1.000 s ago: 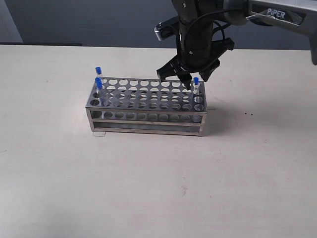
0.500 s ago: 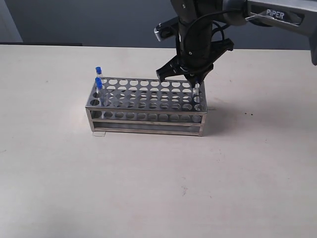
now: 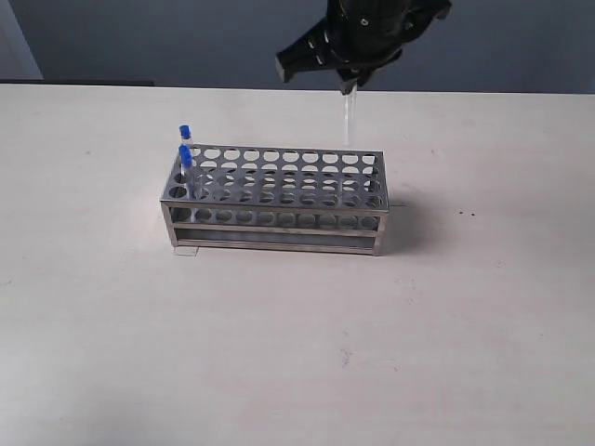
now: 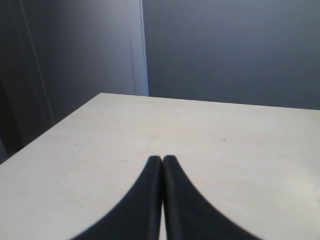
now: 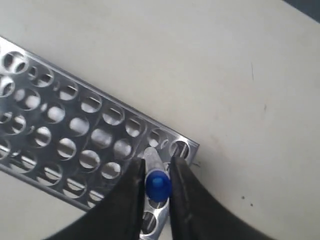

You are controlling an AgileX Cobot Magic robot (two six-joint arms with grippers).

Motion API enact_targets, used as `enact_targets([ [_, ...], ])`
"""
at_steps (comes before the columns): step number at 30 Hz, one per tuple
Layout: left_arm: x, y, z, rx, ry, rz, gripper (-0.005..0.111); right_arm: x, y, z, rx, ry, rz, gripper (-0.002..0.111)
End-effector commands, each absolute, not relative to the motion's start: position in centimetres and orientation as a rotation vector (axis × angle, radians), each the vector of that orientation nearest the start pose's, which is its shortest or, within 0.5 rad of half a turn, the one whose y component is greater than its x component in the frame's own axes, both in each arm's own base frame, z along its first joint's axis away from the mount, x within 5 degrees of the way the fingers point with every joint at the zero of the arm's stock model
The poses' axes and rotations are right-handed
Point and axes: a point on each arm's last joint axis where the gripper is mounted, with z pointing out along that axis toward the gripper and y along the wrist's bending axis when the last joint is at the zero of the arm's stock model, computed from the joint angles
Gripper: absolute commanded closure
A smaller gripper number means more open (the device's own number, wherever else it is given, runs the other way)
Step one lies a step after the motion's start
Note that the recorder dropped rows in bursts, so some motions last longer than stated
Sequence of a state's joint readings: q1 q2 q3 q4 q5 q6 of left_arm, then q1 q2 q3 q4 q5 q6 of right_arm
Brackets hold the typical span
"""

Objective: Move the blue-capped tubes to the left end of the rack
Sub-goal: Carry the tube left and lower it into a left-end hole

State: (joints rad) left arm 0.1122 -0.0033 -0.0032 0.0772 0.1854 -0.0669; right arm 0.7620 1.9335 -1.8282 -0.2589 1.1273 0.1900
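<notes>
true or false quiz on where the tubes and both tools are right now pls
1. The right tool holds a thin clear blue-capped tube above the rectangular silvery metal rack. True.
2. Four blue-capped tubes stand at the rack's left end. False: only two capped tubes stand there.
3. The left tool is open over the rack. False: its jaws are shut together, holding nothing, over the beige table, and no rack shows in its wrist view.
4. The holes at the rack's right end hold no tube. True.
</notes>
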Motion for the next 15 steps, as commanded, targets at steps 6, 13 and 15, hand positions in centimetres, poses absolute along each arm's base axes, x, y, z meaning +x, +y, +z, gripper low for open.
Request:
enact_targets([
  [6,5.6,0.7,19.7,-0.097,1.662,0.093,0.106,26.6,35.0,32.3,-1.189,2.239,0.42,0.108],
  [13,5.6,0.7,19.7,-0.097,1.662,0.093,0.106,26.4,38.6,29.6,-1.305,2.215,0.422,0.108],
  [15,5.6,0.7,19.7,-0.097,1.662,0.093,0.106,26.8,39.3,28.9,-1.312,2.225,0.417,0.108],
])
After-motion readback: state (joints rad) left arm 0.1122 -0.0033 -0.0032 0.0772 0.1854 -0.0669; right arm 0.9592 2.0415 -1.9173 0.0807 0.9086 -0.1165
